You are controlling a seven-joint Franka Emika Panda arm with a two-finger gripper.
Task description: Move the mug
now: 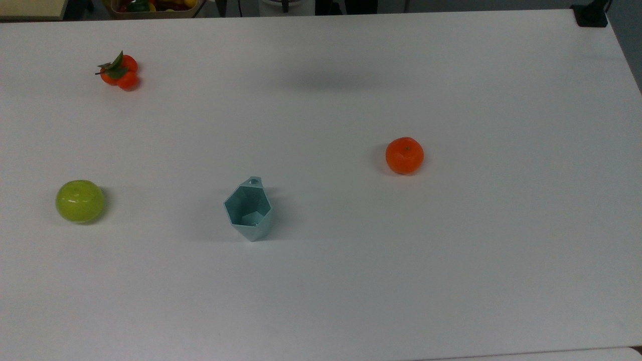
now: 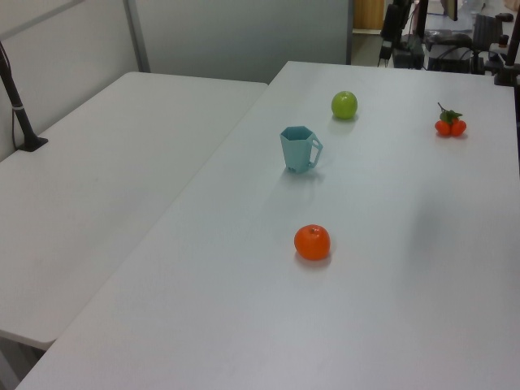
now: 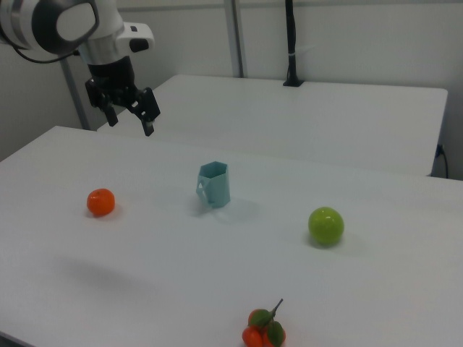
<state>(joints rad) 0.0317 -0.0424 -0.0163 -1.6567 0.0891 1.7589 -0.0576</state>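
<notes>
Teal mug (image 1: 248,210) between apple (image 1: 79,201), orange (image 1: 404,155)

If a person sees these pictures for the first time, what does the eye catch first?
Bright fruits on the white table: an orange at the top view's right, a green apple at the top view's left. Between them stands the pale teal mug, upright. In the right view, the open gripper hangs high above the table.
</notes>
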